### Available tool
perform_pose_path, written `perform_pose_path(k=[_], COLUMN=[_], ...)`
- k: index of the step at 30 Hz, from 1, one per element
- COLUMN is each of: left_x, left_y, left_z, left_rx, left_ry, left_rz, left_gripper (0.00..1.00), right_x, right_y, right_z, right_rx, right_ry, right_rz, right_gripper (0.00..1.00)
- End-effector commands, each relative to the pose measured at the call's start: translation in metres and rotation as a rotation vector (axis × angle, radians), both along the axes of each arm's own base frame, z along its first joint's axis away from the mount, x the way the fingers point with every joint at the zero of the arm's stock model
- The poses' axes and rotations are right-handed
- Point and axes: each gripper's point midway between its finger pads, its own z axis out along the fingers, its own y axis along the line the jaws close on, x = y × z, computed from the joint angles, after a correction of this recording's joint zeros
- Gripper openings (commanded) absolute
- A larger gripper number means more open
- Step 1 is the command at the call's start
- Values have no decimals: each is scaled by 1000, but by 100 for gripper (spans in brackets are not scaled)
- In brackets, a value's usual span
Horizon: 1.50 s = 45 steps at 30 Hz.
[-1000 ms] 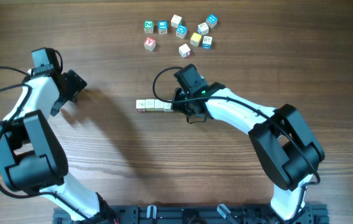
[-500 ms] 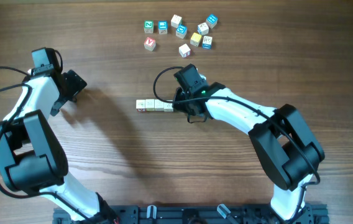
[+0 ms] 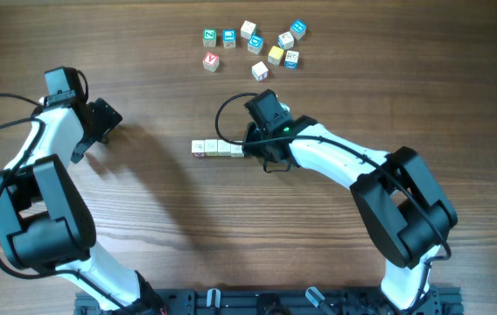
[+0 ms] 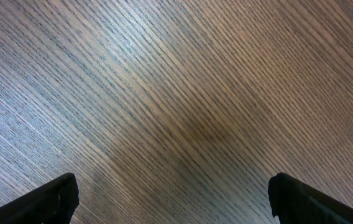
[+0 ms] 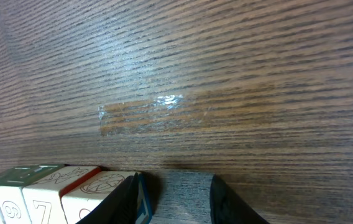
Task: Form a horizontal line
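Nothing visibly shifted since a second ago: row of tiny pale cream wooden letter cubes [image 3: 217, 149], mid-table, long axis left-right, right end just beside the right gripper [image 5: 175, 204], fingers slightly parted, empty; left gripper [image 4: 173, 200] spread wide, well apart.

Right fingers [image 3: 249, 152] sit at the end of the horizontal line [image 3: 216, 149].

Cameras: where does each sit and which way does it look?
Overhead: above the table, looking straight down; shows left arm, right arm, row of cubes, loose cubes.
Left wrist: on the left arm, facing bare table; left fingers at the bottom corners.
Right wrist: on the right arm, facing the row of cubes; right fingers below.
Shared: overhead and right wrist both show that row.
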Motion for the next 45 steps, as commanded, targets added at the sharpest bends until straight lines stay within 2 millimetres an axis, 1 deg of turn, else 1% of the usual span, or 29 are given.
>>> perform_pose_path(k=[1, 2, 7, 8, 9, 10, 18, 19, 20, 21, 23, 24, 25, 26, 27, 28, 30, 32, 33, 34, 35, 37, 38, 39, 40, 42, 43, 44, 45], left_x=[-2, -2, -2, -2, -2, -2, -2, -2, -2, -2, -2, -2, -2, -2, -2, -2, -2, -2, -2, -2, -2, -2, -2, -2, -2, -2, -2, -2, -2], left_y=[-1, -1, -1, -1, -1, -1, -1, -1, -1, -1, -1, -1, -1, -1, -1, -1, -1, -1, -1, -1, -1, -1, -1, -1, -1, -1, -1, -1, -1], left_z=[-4, -4, -4, -4, -4, -4, -4, -4, -4, -4, -4, -4, -4, -4, -4, -4, -4, -4, -4, -4, -4, -4, -4, -4, -4, -4, -4, -4, -4], left_rx=[-6, -6, -6, -6, -6, -6, -6, -6, -6, -6, -6, -6, -6, -6, -6, -6, -6, -6, -6, -6, -6, -6, -6, -6, -6, -6, -6, -6, -6], left_ry=[8, 8, 8, 8, 8, 8, 8, 8, 8, 8, 8, 8, 8, 8, 8, 8, 8, 8, 8, 8, 8, 8, 8, 8, 8, 8, 8, 8, 8], left_rz=[7, 7, 7, 7, 7, 7, 7, 7, 7, 7, 7, 7, 7, 7, 7, 7, 7, 7, 7, 7, 7, 7, 7, 7, 7, 7, 7, 7, 7], left_gripper=[100, 100, 100, 100, 100, 100, 100, 100, 100, 100, 100, 100, 100, 100, 100, 100, 100, 100, 100, 100, 100, 100, 100, 100, 100, 100, 100, 100, 100], right_x=[1, 1, 2, 2, 2, 2, 4, 6, 10, 15, 36, 46, 53, 57, 63, 69, 81, 96, 102, 107, 111, 123, 130, 137, 145, 155, 161, 164, 170], right_y=[-11, -12, -13, -13, -13, -13, -12, -12, -9, -5, -12, -16, -20, -21, -22, -22, -31, -49, -53, -60, -64, -61, -57, -54, -52, -47, -44, -43, -41], right_z=[-11, -12, -12, -12, -12, -12, -11, -9, -2, 10, 59, 87, 116, 132, 161, 181, 222, 262, 269, 269, 263, 241, 230, 217, 203, 176, 159, 151, 139], right_rx=[-58, -58, -62, -62, -62, -62, -57, -52, -30, -5, 6, 10, 2, -8, -29, -44, -48, -51, -58, -74, -97, -147, -162, -176, -190, -198, -205, -206, -218], right_ry=[-1, 1, 2, 2, 2, 2, -6, -10, -18, -38, -87, -116, -142, -163, -204, -248, -308, -390, -418, -427, -422, -419, -417, -416, -412, -389, -372, -368, -371], right_rz=[-34, -45, -49, -49, -49, -49, -47, -50, -30, 15, -1, 9, 30, 58, 109, 141, 121, 115, 118, 98, 87, 133, 156, 176, 190, 197, 201, 202, 212], right_gripper=[39, 38, 20, 15, 7, 4, 4, 4, 4, 4, 4, 4, 4, 4, 4, 4, 6, 9, 11, 11, 14, 27, 37, 48, 63, 84, 81, 73, 60])
